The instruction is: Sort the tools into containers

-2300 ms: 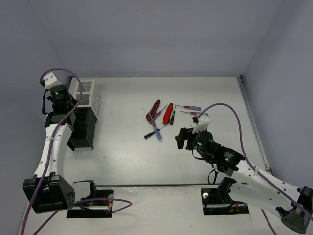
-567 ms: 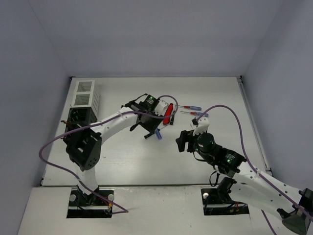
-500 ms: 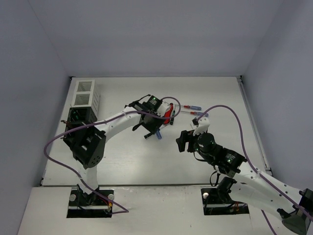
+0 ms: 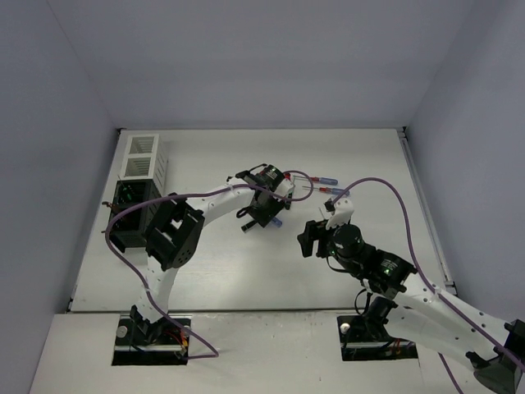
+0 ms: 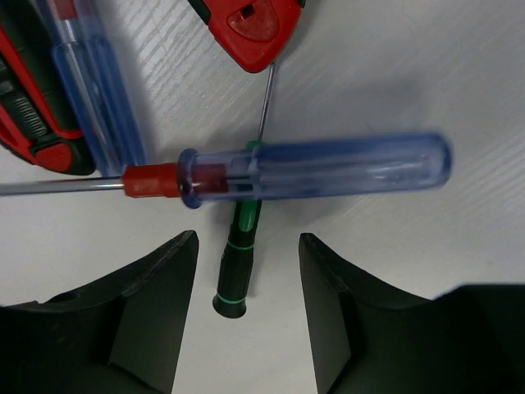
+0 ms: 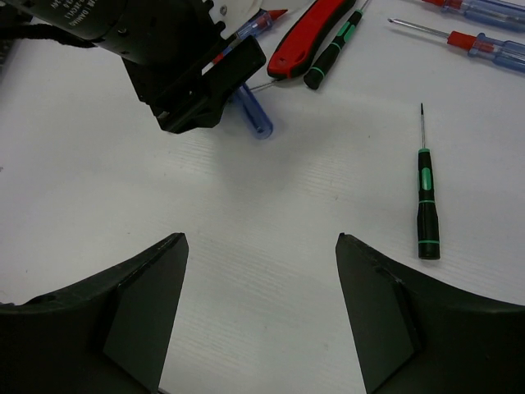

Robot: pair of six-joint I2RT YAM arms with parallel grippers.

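The tools lie in a loose pile mid-table. My left gripper [image 5: 248, 246] hangs open low over the pile. A black-and-green screwdriver [image 5: 238, 263] lies between its fingers, touching neither. A clear blue-handled screwdriver [image 5: 312, 168] lies crosswise over that screwdriver's shaft. Red utility knives [image 5: 250, 33] and another blue screwdriver [image 5: 90, 90] lie beyond. My right gripper [image 6: 261, 242] is open over bare table, nothing in it; another black-and-green screwdriver [image 6: 426, 201] lies to its right. The containers, a white bin [image 4: 141, 156] and a black bin [image 4: 127, 201], stand at the far left.
Two red-and-blue screwdrivers [image 4: 321, 180] lie just right of the pile. The left arm [image 4: 213, 205] stretches across from the bins to the pile. The left gripper's body [image 6: 201, 82] fills the upper left of the right wrist view. Walls enclose the table.
The left arm has swung from the bins across to the tool pile and come down over it, its jaws now wider open. The right arm has barely moved.
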